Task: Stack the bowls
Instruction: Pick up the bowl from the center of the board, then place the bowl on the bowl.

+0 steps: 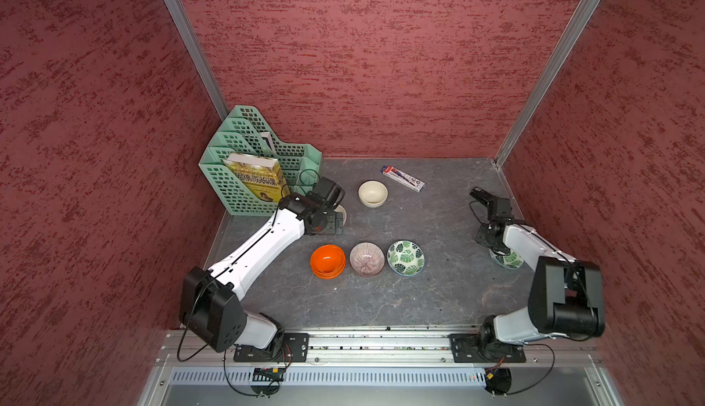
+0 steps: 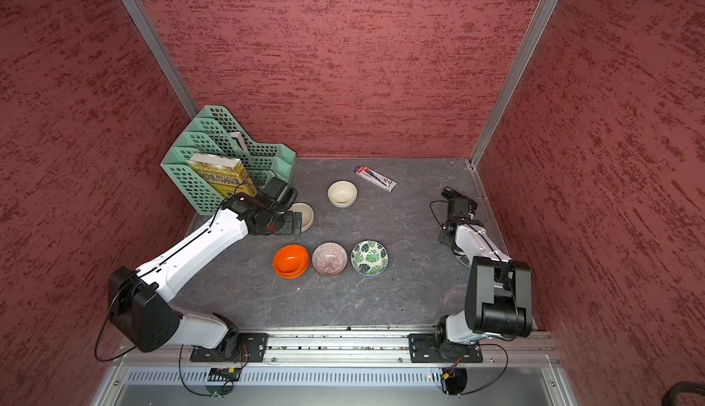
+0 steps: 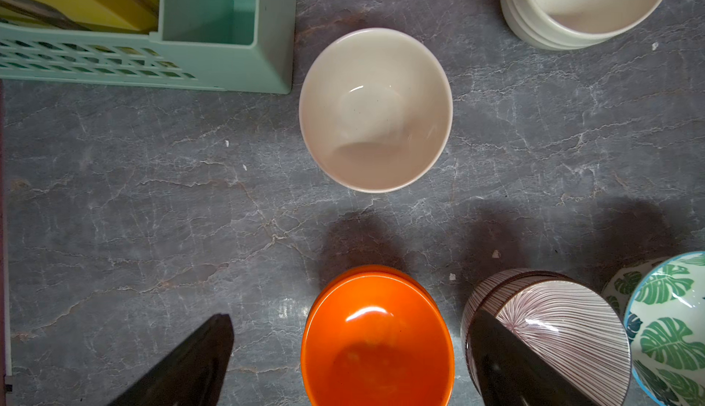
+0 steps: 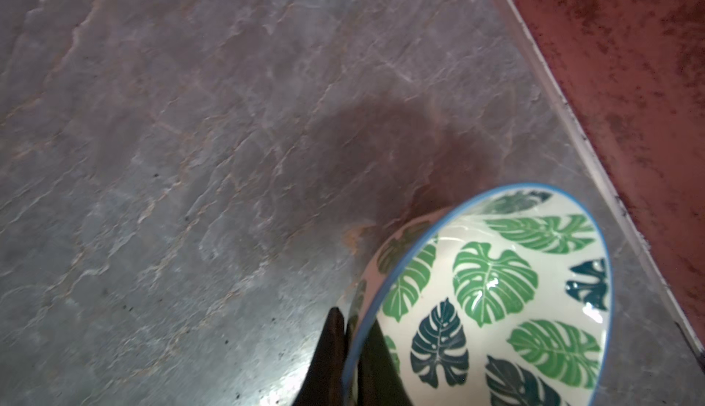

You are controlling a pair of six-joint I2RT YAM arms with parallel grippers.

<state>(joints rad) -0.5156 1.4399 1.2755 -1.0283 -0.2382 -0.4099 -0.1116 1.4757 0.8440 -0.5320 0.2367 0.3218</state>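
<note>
place: robot lab cell | cues: red panel walls (image 1: 362, 60), aluminium rail (image 1: 381, 345)

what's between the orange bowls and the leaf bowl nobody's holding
The purple striped bowl, in line with the orange bowls and the free leaf bowl; both top views show it.

L arm (image 1: 263, 249) & R arm (image 1: 528, 242): glossy white shells, thin blk seam line along the L one. Boxy matte-blk joint housings (image 1: 211, 308). Thin blk cables (image 1: 179, 347) loop out at bases & wrists. Flat blk base plates (image 1: 271, 348) w/ silver screws (image 1: 303, 346). Fingers (image 3: 183, 366) blk, tapered to points.
</note>
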